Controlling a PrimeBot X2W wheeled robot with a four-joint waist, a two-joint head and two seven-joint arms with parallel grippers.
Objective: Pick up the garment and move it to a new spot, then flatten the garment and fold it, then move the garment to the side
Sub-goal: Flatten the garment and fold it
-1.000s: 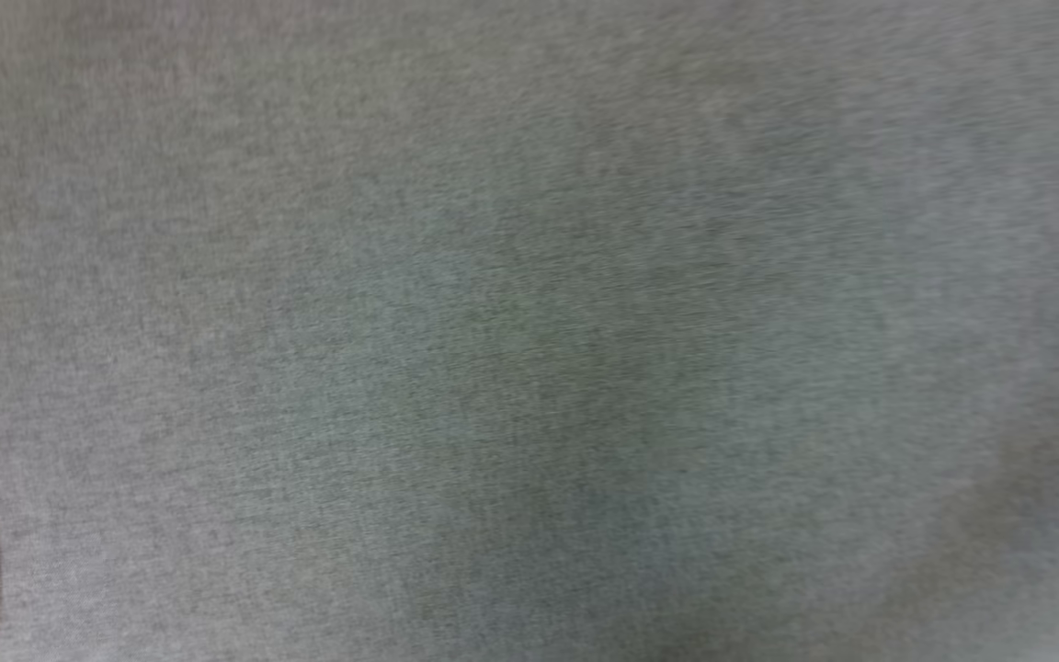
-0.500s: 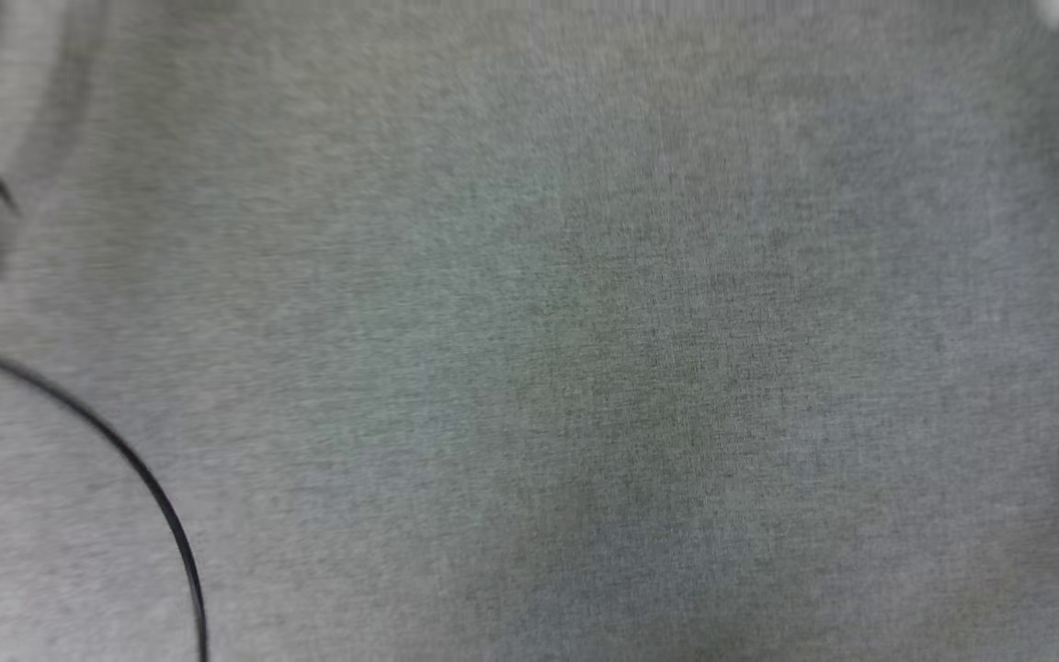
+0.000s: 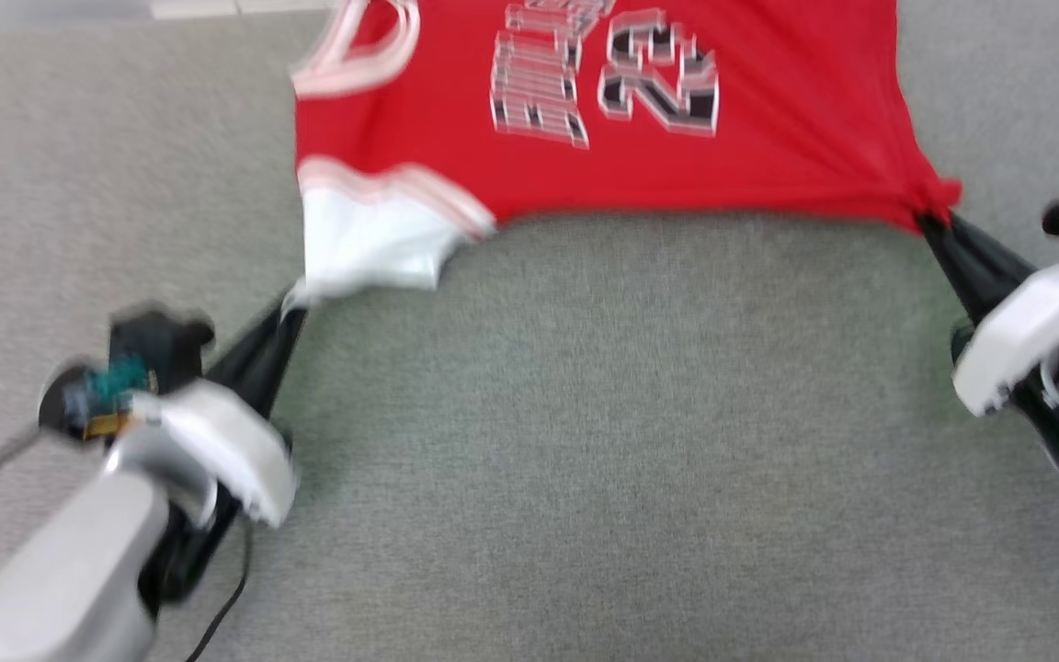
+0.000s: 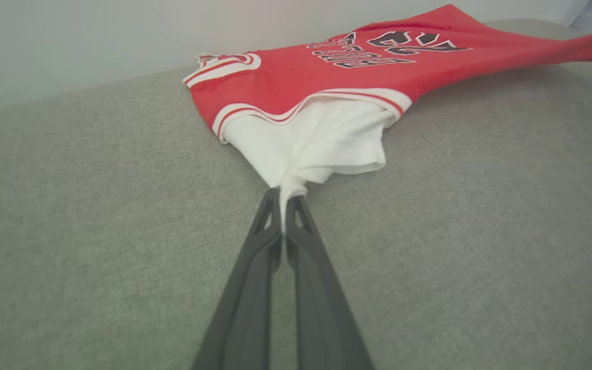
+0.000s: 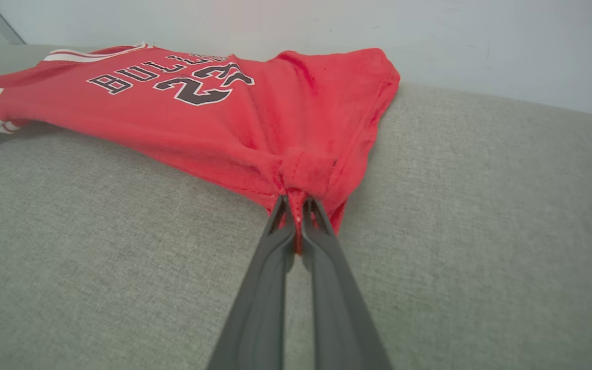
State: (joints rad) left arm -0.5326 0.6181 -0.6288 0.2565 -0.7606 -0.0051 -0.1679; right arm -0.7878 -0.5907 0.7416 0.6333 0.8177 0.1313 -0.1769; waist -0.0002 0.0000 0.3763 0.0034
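Fingers of left gripper pressed together – pinch tip of white sleeve. right gripper likewise closed tight, clamps bunched red hem corner. Between both, red jersey T-shirt pulled taut, chest print "23" facing up – lies on grey fabric surface, far part in head view. Thin black cable beside left arm.

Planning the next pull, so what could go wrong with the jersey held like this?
The left end effector pinches only the white sleeve tip of the garment; a harder pull may slip it free. The right end effector grips a bunched hem corner, so creases could stay when flattening.
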